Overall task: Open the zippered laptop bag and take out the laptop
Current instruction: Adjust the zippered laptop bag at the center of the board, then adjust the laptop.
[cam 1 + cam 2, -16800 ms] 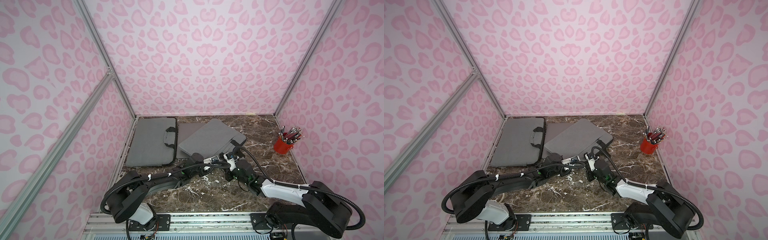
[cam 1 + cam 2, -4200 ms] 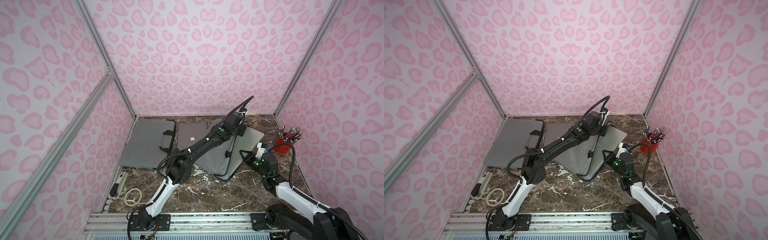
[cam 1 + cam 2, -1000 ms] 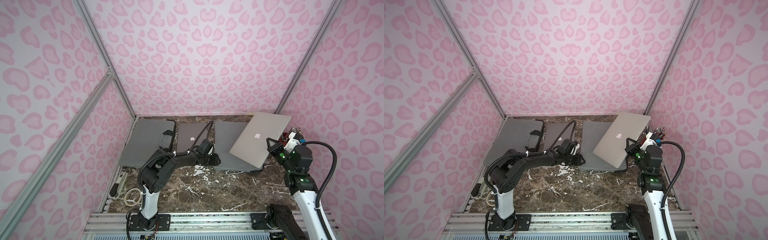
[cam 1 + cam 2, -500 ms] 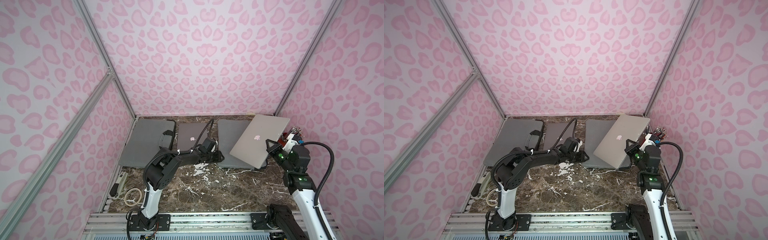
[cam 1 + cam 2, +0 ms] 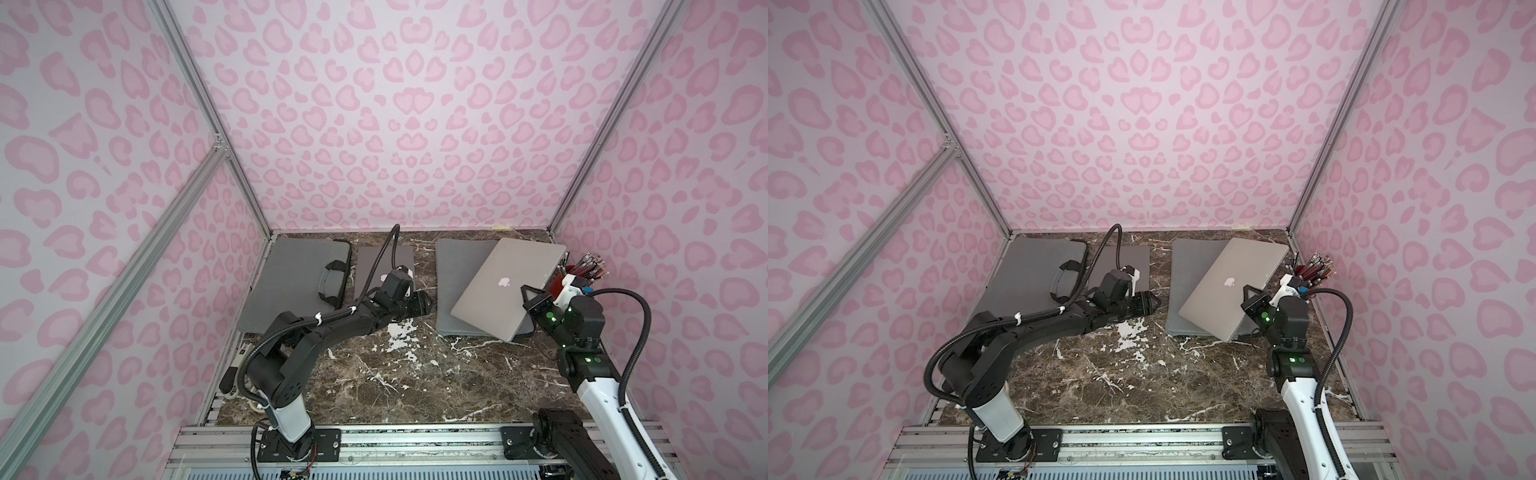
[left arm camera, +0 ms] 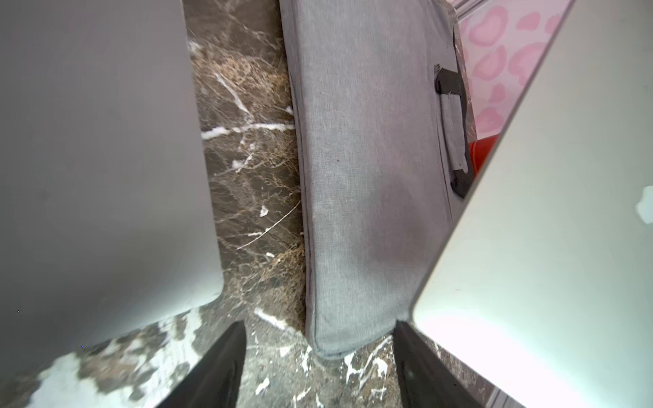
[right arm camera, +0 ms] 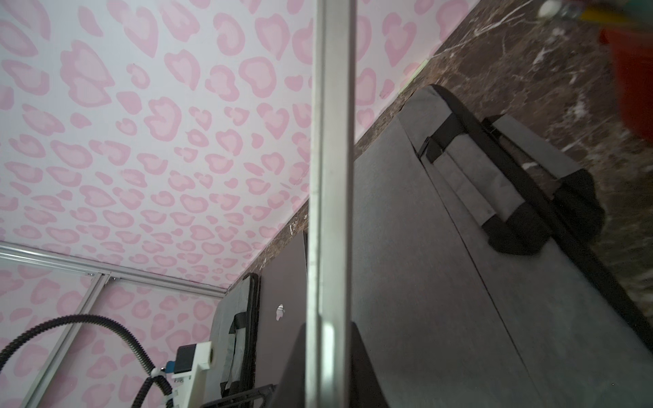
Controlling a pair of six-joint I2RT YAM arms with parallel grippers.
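1. Right wrist view: right fingers (image 7: 291, 374) are clamped on the thin edge of the silver laptop (image 7: 330, 176), one finger on each face.
2. Both top views: silver laptop (image 5: 505, 286) (image 5: 1229, 286) is closed, logo side up, out of the bag and tilted. Its near-left corner is lowest. Right fingers (image 5: 528, 293) grip it at its right edge.
3. The laptop hangs over the right part of the grey laptop bag (image 5: 455, 270) (image 5: 1187, 270). The bag lies flat on the marble table (image 5: 395, 374), back right.
4. The low corner of the laptop sits above the near part of the bag. Touching or a small gap: cannot tell from these angles.
5. Right wrist view: the bag's grey handle with black ends (image 7: 466, 183) shows along its right side, under the lifted laptop.
6. Left wrist view: left fingers (image 6: 215, 371) are apart with nothing between them. The bag's near-left corner (image 6: 328, 339) lies on the table just ahead of the gap.
7. In a top view, left fingers (image 5: 423, 300) are low over the bare strip of table between a dark grey laptop (image 5: 376, 266) and the bag.
8. A second grey bag (image 5: 291, 274), handle on its right side, lies flat at far left, just beside the dark grey laptop.
9. A red cup of pens (image 5: 555, 284) stands by the right wall, just behind the right fingers.
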